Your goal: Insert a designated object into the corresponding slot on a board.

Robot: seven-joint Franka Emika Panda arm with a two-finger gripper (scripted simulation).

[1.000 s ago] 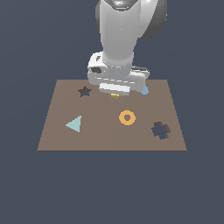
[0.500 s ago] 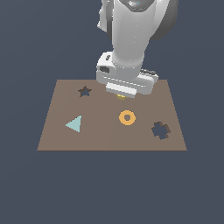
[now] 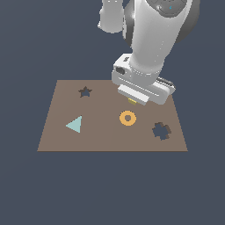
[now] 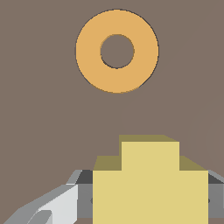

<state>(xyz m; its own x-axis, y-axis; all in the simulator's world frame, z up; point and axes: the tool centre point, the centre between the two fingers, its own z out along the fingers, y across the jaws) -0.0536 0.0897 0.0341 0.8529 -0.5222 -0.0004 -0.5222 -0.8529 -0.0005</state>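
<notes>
The brown board (image 3: 101, 136) lies flat. My gripper (image 3: 132, 101) hangs above its far middle, shut on the pale-yellow designated object (image 3: 132, 101), of which only a small edge shows under the hand in the exterior view. In the wrist view the stepped yellow piece (image 4: 150, 181) sits between grey fingers (image 4: 57, 203), above bare board. The dark cross-shaped slot (image 3: 161, 131) is at the exterior view's right, in front of the gripper and apart from it. The orange ring (image 3: 128, 118) (image 4: 117, 51) lies just in front of the held piece.
A light-blue triangle (image 3: 75, 124) lies on the board at the exterior view's left. A dark star-shaped hole (image 3: 85, 92) sits at the far left. The large white arm (image 3: 154, 39) covers the board's far right part.
The arm has swung toward the exterior view's right and come a little toward the front, carrying the yellow piece with it. The light-blue blob seen near the hand is now covered.
</notes>
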